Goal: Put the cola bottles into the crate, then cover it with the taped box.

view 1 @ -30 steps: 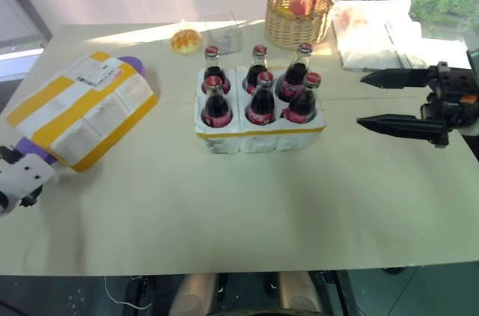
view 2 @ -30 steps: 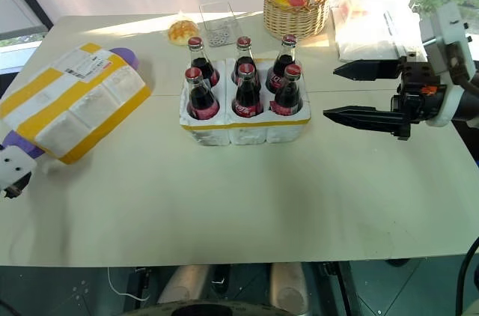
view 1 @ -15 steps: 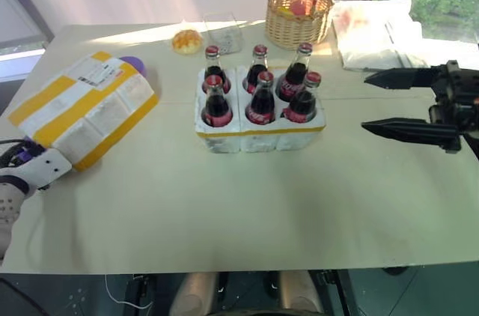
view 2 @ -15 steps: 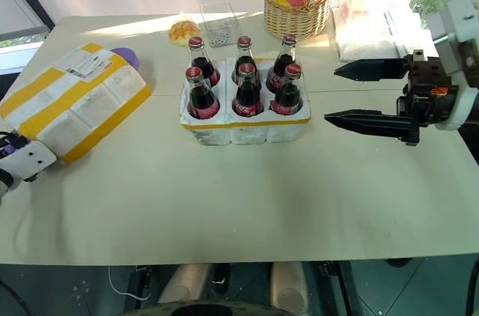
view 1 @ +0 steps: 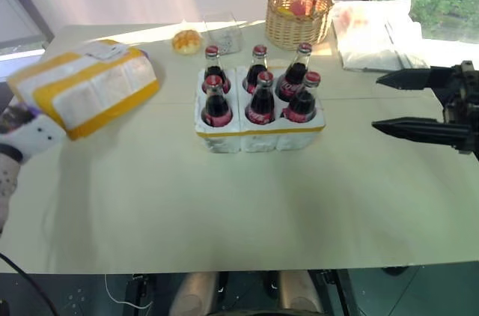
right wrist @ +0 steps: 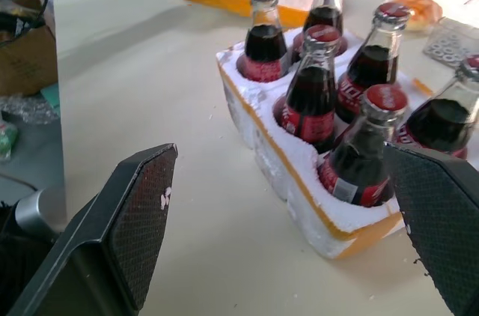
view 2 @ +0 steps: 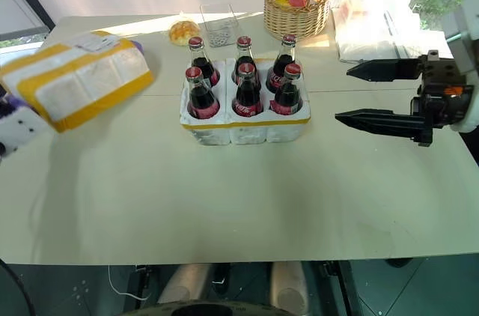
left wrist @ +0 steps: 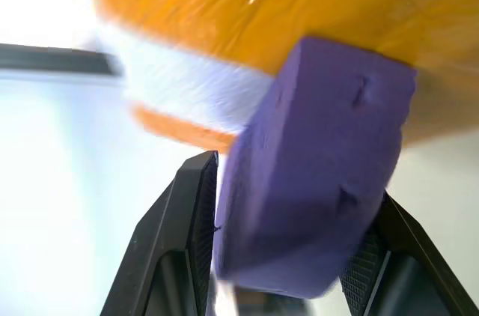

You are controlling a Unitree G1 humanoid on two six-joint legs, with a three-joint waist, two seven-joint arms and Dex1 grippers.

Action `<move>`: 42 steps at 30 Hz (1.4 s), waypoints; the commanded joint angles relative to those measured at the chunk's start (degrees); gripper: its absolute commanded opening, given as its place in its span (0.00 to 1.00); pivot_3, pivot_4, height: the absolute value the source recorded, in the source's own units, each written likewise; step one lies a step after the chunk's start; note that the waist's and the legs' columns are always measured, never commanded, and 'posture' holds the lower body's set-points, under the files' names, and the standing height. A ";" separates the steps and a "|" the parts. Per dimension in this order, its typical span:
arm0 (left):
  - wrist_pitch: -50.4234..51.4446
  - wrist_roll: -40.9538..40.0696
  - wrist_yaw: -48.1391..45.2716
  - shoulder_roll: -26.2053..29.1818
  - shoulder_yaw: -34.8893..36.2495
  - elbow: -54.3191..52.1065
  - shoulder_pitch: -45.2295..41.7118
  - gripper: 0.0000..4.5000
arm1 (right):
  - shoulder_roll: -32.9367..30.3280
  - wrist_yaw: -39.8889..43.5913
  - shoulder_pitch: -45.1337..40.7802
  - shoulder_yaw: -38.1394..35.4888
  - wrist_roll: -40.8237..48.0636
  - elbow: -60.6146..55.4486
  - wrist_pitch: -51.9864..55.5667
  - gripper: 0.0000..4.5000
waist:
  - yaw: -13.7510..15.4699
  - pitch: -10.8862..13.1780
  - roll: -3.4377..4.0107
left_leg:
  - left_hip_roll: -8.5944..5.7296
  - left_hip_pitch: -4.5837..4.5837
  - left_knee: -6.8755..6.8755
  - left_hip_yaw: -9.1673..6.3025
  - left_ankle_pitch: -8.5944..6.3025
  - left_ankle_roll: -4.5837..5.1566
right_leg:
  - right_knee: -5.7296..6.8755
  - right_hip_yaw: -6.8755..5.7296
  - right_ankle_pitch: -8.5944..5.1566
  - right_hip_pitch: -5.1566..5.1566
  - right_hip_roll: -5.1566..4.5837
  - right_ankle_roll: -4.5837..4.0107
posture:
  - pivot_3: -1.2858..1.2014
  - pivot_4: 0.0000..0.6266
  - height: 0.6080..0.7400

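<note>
Currently all six cola bottles (view 1: 260, 93) stand upright in the crate (view 1: 259, 130), two rows of three, red caps up. The crate sits flat on the surface (view 1: 247, 204), about midway between the left and right edges and nearer the far edge than the near one; its yellow tape band runs along the upper rim.

Left gripper (left wrist: 281, 237): fingers clenched on a purple block (left wrist: 318, 181) fixed to the left end of the taped box (view 1: 86, 87). The box is tilted, raised off the surface at the left edge, yellow bands and white shipping label (view 1: 105, 49) facing up. It is well apart from the crate, to the crate's left.

Right gripper (view 2: 370, 93): fingers released, spread wide, pointing toward the crate from the right edge, level above the surface, holding nothing. From the right wrist view the crate lies between the two spread fingers, apart from both.

Along the far edge: a wicker basket (view 1: 299, 16) with fruit inside, a clear small container (view 1: 222, 29), a bun (view 1: 185, 40), and white packets (view 1: 374, 24) at the far right corner.
</note>
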 commanded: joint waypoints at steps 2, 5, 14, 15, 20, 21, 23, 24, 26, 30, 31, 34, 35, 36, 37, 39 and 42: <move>1.59 -3.50 -2.22 2.17 2.52 -5.39 -9.16 0.48 | -0.35 -1.18 -0.16 -0.62 -1.98 -0.56 -2.72 1.00 | 0.01 0.00 0.00 | -0.01 -0.01 0.01 0.02 0.01 0.01 | 0.00 0.00 0.00 0.00 0.01 0.01 | 0.52 0.24 1.00; 2.08 -4.89 -4.41 1.45 0.97 -8.02 -15.91 0.48 | 0.03 -1.43 0.10 -0.46 -2.09 -0.42 -3.17 1.00 | -0.28 0.00 -0.01 | -0.01 -0.01 0.01 0.03 0.07 0.09 | 0.02 0.00 0.01 -0.01 0.03 0.01 | 0.52 0.24 1.00; 2.39 -15.33 -15.96 -6.77 -4.05 -18.95 -30.73 0.48 | 1.15 -2.78 1.33 -0.12 -3.24 -0.57 -4.51 1.00 | -0.28 0.02 -0.05 | -0.01 -0.01 0.12 0.06 0.12 0.13 | 0.11 0.00 0.02 0.03 0.13 0.02 | 0.52 0.24 1.00; 1.54 -16.40 -17.81 -7.18 -4.68 -19.91 -31.47 0.48 | 1.21 -2.87 1.54 -0.04 -3.49 -0.42 -4.79 1.00 | -0.30 0.02 -0.06 | -0.02 -0.01 0.14 0.06 0.12 0.14 | 0.11 0.00 0.02 0.04 0.14 0.03 | 0.52 0.24 1.00; -5.65 -20.67 -27.90 -7.43 -8.03 -19.36 -33.47 0.48 | 1.72 -3.44 1.78 0.51 -4.26 0.17 -5.85 1.00 | -0.51 0.03 -0.07 | -0.02 -0.01 0.18 0.09 0.13 0.13 | 0.13 0.02 0.03 0.04 0.16 0.03 | 0.52 0.24 1.00; -6.78 -20.85 -29.17 -7.59 -8.67 -18.57 -33.80 0.48 | 1.82 -3.48 1.81 0.52 -4.33 0.23 -5.95 1.00 | -0.50 0.03 -0.06 | -0.02 0.00 0.18 0.08 0.13 0.14 | 0.14 0.02 0.03 0.04 0.16 0.03 | 0.52 0.24 1.00; -11.46 -20.16 -31.87 -7.85 -10.81 -15.62 -34.61 0.48 | 2.06 -3.66 1.93 0.46 -4.58 0.09 -6.15 1.00 | -0.42 0.03 -0.06 | -0.01 0.01 0.18 0.08 0.13 0.14 | 0.15 0.02 0.03 0.05 0.17 0.03 | 0.52 0.24 1.00; -13.32 -19.87 -32.79 -8.03 -11.50 -14.32 -34.98 0.48 | 2.15 -3.73 1.95 0.42 -4.63 0.04 -6.13 1.00 | -0.38 0.03 -0.06 | -0.01 0.01 0.19 0.09 0.14 0.15 | 0.15 0.02 0.03 0.05 0.17 0.03 | 0.52 0.24 1.00; -17.39 -18.76 -33.84 -8.52 -12.95 -11.29 -36.08 0.48 | 2.29 -3.85 2.23 0.14 -4.73 -0.08 -6.16 1.00 | -0.37 0.03 -0.06 | -0.02 0.01 0.25 0.08 0.13 0.16 | 0.16 0.02 0.03 0.08 0.17 0.03 | 0.52 0.24 1.00; -26.96 -12.83 -32.71 -9.20 -16.43 -4.45 -38.16 0.48 | 2.42 -4.56 3.01 -0.89 -4.56 -0.98 -5.87 1.00 | -0.28 0.03 -0.07 | -0.03 0.00 0.47 0.08 0.07 0.26 | 0.16 -0.01 0.04 0.21 0.17 0.05 | 0.52 0.24 1.00; -27.71 -12.17 -32.31 -9.71 -16.79 -3.49 -38.43 0.48 | 2.41 -4.75 3.23 -1.21 -4.44 -1.23 -5.74 1.00 | -0.29 0.03 -0.07 | -0.04 0.00 0.52 0.08 0.06 0.28 | 0.15 -0.01 0.04 0.23 0.17 0.06 | 0.52 0.24 1.00; -29.21 -7.66 -29.47 -11.04 -18.31 -1.28 -38.45 0.48 | 2.39 -5.41 4.15 -2.53 -3.91 -2.19 -5.19 1.00 | -0.26 0.03 -0.07 | -0.04 0.00 0.60 0.08 0.03 0.32 | 0.15 -0.01 0.08 0.28 0.16 0.12 | 0.52 0.24 1.00; -29.43 -5.83 -28.05 -11.56 -18.82 -0.65 -38.28 0.48 | 2.40 -5.65 4.53 -3.02 -3.75 -2.57 -5.03 1.00 | -0.26 0.03 -0.07 | -0.04 0.00 0.62 0.07 0.03 0.33 | 0.15 -0.01 0.08 0.29 0.16 0.13 | 0.52 0.24 1.00; -29.37 -4.30 -26.91 -12.12 -19.32 -0.27 -37.97 0.48 | 2.43 -5.90 4.92 -3.47 -3.67 -2.90 -4.93 1.00 | -0.26 0.03 -0.07 | -0.04 0.00 0.64 0.07 0.03 0.33 | 0.15 -0.01 0.09 0.29 0.16 0.14 | 0.52 0.24 1.00; -28.93 -3.30 -26.16 -12.58 -19.64 -0.11 -37.59 0.48 | 2.43 -6.16 5.23 -3.85 -3.56 -3.19 -4.81 1.00 | -0.27 0.03 -0.07 | -0.04 0.00 0.64 0.07 0.03 0.33 | 0.16 -0.01 0.09 0.30 0.16 0.14 | 0.52 0.24 1.00; -28.47 -2.22 -25.39 -13.09 -20.06 0.02 -36.94 0.48 | 2.47 -6.53 5.61 -4.31 -3.39 -3.52 -4.61 1.00 | -0.28 0.03 -0.07 | -0.04 0.00 0.65 0.07 0.03 0.33 | 0.16 -0.01 0.09 0.30 0.16 0.15 | 0.52 0.24 1.00; -27.30 -0.06 -24.43 -12.84 -20.39 0.10 -34.87 0.67 | 2.51 -6.99 6.23 -5.00 -3.09 -4.02 -4.20 1.00 | -0.41 0.03 -0.06 | -0.04 0.00 0.65 0.08 0.02 0.34 | 0.16 0.00 0.09 0.30 0.16 0.15 | 0.52 0.24 1.00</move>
